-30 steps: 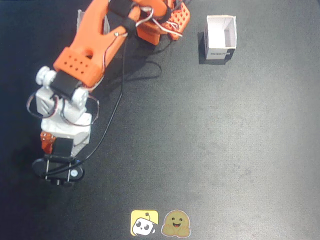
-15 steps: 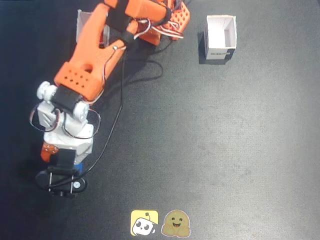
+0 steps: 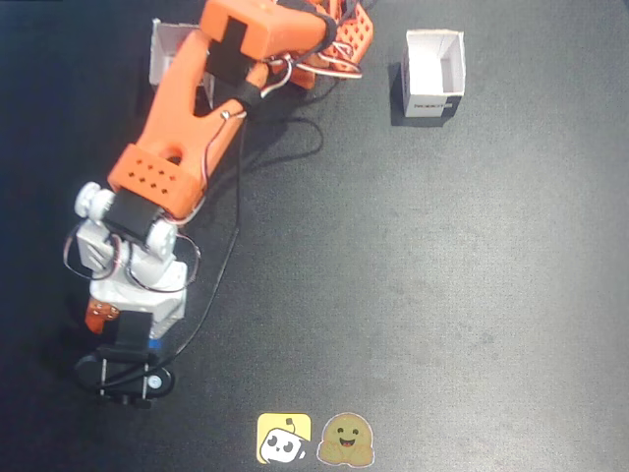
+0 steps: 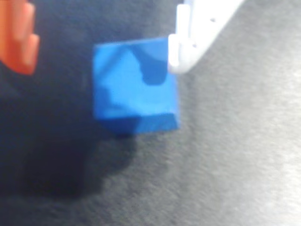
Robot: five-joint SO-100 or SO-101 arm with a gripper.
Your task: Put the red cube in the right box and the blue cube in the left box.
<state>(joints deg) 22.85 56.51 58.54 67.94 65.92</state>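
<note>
Wrist view: gripper [image 4: 101, 47] spread open, blue cube [image 4: 134, 87] between fingers. Centre it, then close squarely

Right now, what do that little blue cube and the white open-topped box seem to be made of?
The small bright-blue cube looks like solid plastic or painted wood: plain, even-coloured faces with a soft sheen; the blur leaves that open. The small white open-topped box looks like thin matte paper or card: slim, straight folded walls and a black label strip low on one side.
</note>
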